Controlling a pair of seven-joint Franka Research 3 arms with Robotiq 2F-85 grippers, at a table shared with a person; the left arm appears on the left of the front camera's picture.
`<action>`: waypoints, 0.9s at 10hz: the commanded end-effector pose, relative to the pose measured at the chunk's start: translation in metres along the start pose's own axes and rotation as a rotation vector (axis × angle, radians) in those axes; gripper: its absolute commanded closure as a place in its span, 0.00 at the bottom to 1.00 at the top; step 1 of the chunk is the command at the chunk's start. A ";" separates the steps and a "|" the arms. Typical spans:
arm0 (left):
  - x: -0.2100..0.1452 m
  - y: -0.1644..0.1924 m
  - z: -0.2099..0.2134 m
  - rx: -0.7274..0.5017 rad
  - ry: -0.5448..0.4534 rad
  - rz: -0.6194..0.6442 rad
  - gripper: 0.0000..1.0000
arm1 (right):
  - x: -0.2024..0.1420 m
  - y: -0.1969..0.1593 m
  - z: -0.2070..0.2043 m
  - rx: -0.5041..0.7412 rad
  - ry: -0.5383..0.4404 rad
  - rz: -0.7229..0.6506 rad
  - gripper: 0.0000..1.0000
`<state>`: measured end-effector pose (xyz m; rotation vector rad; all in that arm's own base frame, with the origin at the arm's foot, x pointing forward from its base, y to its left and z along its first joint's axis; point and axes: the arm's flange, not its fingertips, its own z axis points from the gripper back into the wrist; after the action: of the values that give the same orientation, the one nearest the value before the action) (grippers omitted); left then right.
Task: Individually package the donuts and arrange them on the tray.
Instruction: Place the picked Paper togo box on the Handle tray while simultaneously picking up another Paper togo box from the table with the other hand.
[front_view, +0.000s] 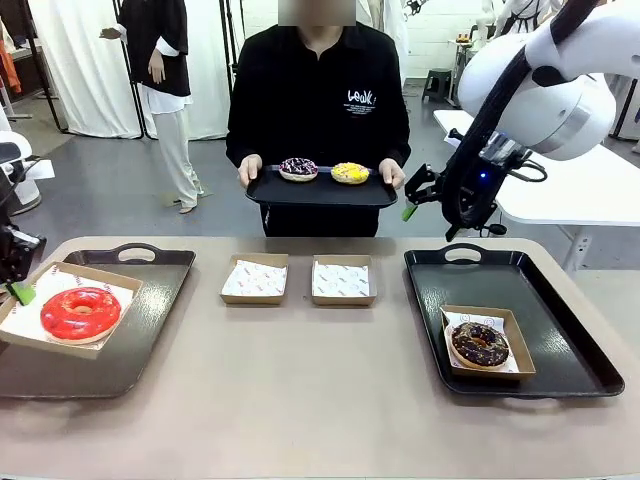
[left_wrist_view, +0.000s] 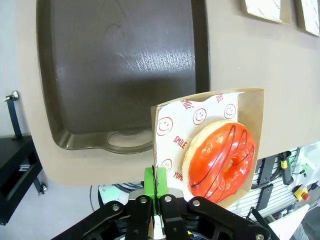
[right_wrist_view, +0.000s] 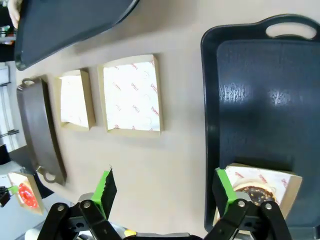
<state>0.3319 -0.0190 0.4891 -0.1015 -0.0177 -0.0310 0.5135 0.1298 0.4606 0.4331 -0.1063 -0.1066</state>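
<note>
Status: two donuts boxed, two not yet.

Red donut (left_wrist_view: 220, 162) lies in its box (left_wrist_view: 252, 117). The left claw (left_wrist_view: 156, 182) pinches that box by one paper-lined edge, with its pads pressed together on the card. The box hangs tilted over the near left part of the left tray (left_wrist_view: 120, 65). Whether its low corner touches the tray cannot be told. The edge grip is judged deliberate: it keeps the pads off the glaze and lets the box be lowered flat.

Chocolate donut (front_view: 480, 345) sits boxed on the right tray (front_view: 560, 300), toward the near side. By judgement this leaves the far half free for another box.

The right claw (right_wrist_view: 164, 175) is spread wide, holding nothing and touching nothing. It hangs high above the table (front_view: 300, 380), looking down between the middle boxes and the right tray.

Two empty boxes (front_view: 254, 278) (front_view: 343, 280) stand side by side mid-table between the trays, open side up with liners in. Placement is judged as within reach of either arm, ready to be filled.

A person at the far side holds a black tray (front_view: 320, 195) in both hands, clear of the table. On it are the dark donut (front_view: 298, 168) and the yellow donut (front_view: 350, 173), side by side and just apart. This is judged as an offer to the robot. The open right claw is the nearer one, so the likely next step is a pick from that tray into an empty box.

Risk noted: a one-edge hold on a loaded, tilted box could let the red donut slide toward the low side.
</note>
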 end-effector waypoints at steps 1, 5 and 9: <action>-0.001 -0.004 0.002 -0.005 -0.005 -0.008 0.99 | 0.004 -0.004 0.005 0.002 -0.005 -0.008 0.00; -0.001 -0.004 0.002 -0.005 -0.005 -0.008 0.99 | 0.004 -0.004 0.005 0.002 -0.005 -0.008 0.00; 0.005 0.002 -0.009 0.055 -0.033 0.021 0.99 | 0.011 0.006 -0.005 -0.031 -0.023 -0.011 0.00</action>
<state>0.3329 -0.0199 0.4889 -0.0941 -0.0249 -0.0317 0.5164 0.1253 0.4609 0.4338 -0.1111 -0.1157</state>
